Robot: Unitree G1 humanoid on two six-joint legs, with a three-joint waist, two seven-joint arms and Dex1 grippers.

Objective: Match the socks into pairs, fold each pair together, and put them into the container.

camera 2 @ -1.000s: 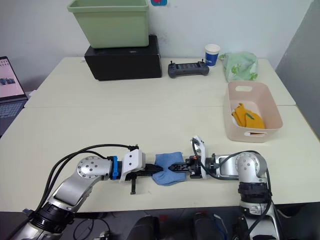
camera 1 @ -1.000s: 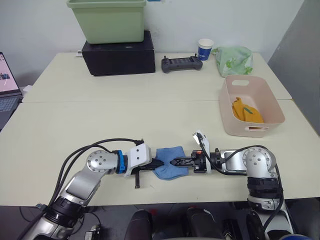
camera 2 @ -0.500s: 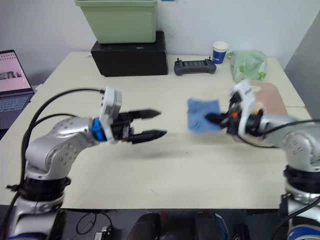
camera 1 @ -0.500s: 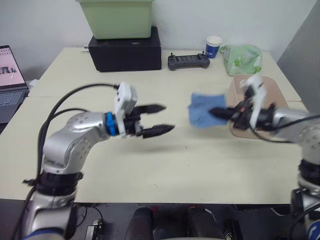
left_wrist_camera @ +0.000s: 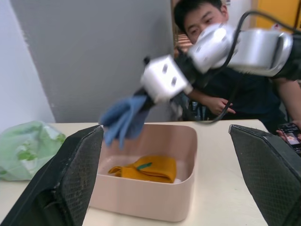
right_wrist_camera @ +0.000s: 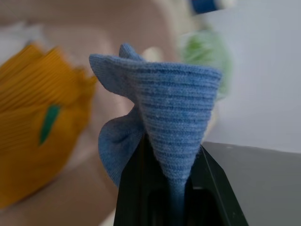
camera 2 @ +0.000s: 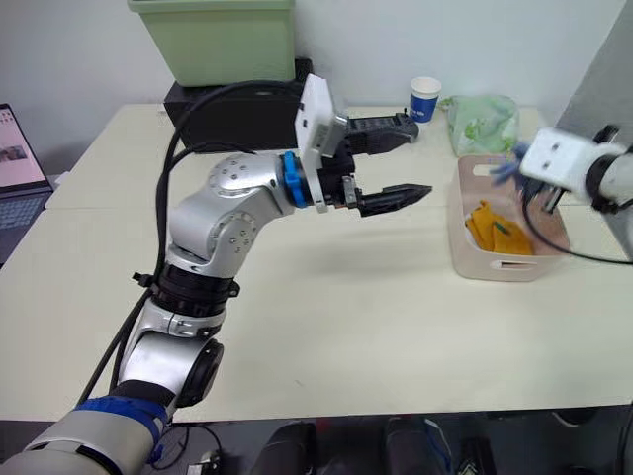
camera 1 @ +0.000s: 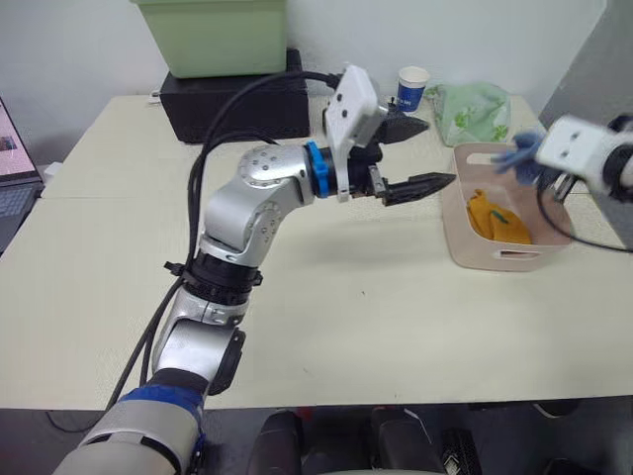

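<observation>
Left end effector point(camera 1: 420, 156): arm raised and extended across the table toward the right edge; black fingers spread apart, empty.
Right end effector point(left_wrist_camera: 141, 101): held above the container, fingers clamped on the blue socks point(right_wrist_camera: 160, 127).
Blue socks: soft ribbed knit, bunched, hanging over the container.
Container point(camera 1: 465, 247): pale pink plastic tub, rounded corners, at the table's right edge.
Mustard-orange socks point(left_wrist_camera: 143, 168): folded, inside the container.

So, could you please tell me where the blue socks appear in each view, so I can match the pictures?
Left eye view: blue socks over the pink container.
Right eye view: at the container's far rim.
Left wrist view: hanging above the container.
Right wrist view: centre, pinched in the right gripper.
Shared landmark: orange socks inside the container.
</observation>
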